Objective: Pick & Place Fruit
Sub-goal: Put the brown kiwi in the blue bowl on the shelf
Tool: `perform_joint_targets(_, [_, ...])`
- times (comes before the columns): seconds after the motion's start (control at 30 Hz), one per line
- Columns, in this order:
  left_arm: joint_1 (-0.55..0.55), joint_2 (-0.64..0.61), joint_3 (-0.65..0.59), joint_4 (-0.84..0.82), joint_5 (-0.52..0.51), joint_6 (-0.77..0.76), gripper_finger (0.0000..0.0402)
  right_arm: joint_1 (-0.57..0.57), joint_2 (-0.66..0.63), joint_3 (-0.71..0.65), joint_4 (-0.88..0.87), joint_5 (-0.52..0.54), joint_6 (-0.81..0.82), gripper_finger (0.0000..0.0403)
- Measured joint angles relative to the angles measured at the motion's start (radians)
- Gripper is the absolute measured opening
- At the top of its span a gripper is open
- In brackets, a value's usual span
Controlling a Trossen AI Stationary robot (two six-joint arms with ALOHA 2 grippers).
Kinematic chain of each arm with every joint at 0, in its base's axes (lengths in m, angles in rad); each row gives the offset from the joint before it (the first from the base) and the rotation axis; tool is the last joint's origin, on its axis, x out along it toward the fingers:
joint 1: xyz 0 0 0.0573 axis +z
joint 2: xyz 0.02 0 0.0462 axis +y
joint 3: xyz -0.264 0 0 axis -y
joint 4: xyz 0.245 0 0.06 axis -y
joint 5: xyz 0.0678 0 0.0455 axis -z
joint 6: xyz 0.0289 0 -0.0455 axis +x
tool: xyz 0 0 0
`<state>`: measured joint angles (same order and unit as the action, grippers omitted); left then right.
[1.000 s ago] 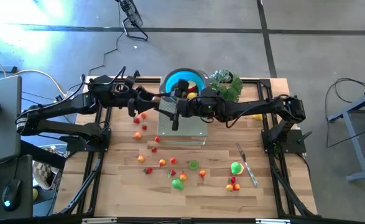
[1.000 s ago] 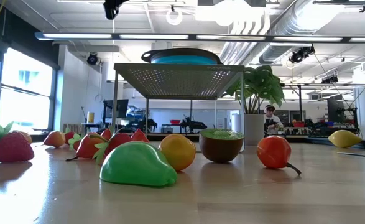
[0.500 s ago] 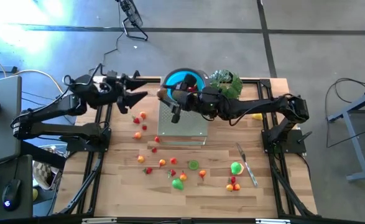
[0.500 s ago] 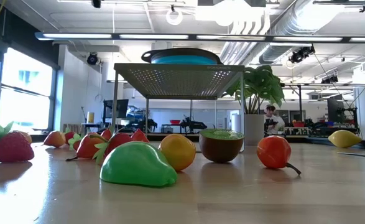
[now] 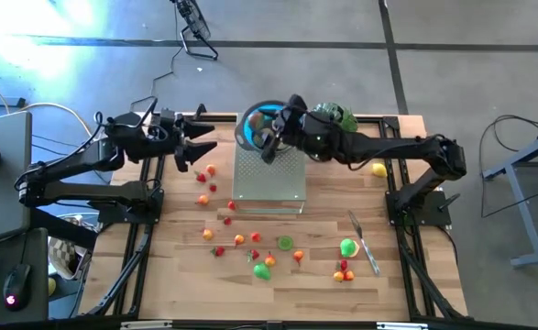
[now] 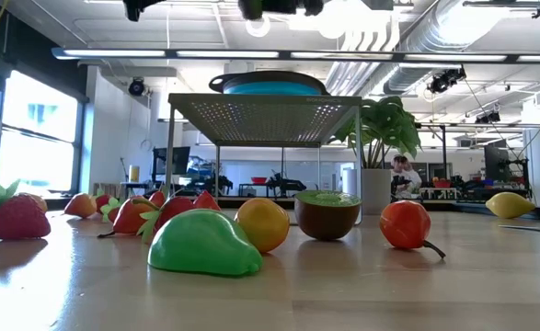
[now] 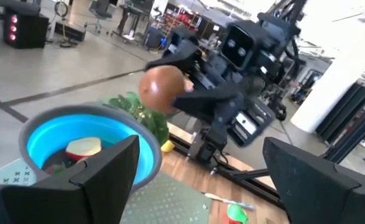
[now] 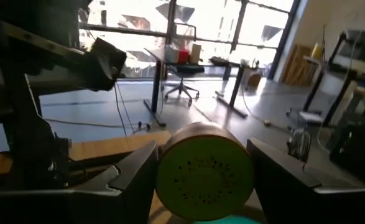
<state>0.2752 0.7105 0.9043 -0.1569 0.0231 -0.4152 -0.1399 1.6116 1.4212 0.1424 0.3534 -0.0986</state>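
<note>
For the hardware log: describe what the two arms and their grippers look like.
Both arms are dark, near-black, built of slim jointed links rising from black frame mounts at the table's sides. The left gripper ends in two broad, flat, wedge-shaped dark fingers. The right gripper has the same dark angular fingers under a blocky black wrist housing. No markings are legible.
</note>
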Motion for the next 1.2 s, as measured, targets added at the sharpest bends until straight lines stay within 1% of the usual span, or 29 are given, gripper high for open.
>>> perform_joint_targets(0.23, [0.0,0.0,0.0,-0.007,0.0,0.0,0.0335,-0.06,-0.006,-0.001,-0.167,-0.016,0.178,0.0218])
perform_joint_targets(0.7, [0.0,0.0,0.0,-0.03,-0.015,0.018,0.0335,-0.131,-0.028,0.0,-0.436,-0.02,0.354,0.0218])
perform_joint_targets(0.77, [0.0,0.0,0.0,-0.03,-0.015,0.018,0.0335,-0.143,-0.029,0.0,-0.479,-0.04,0.391,0.0218])
perform_joint_targets(0.97, [0.0,0.0,0.0,-0.032,-0.016,0.018,0.0335,-0.173,-0.029,0.0,-0.566,-0.151,0.47,0.0218])
perform_joint_targets(1.2, [0.0,0.001,0.0,-0.033,-0.016,0.018,0.0335,-0.177,-0.029,0.0,-0.64,-0.174,0.495,0.0218])
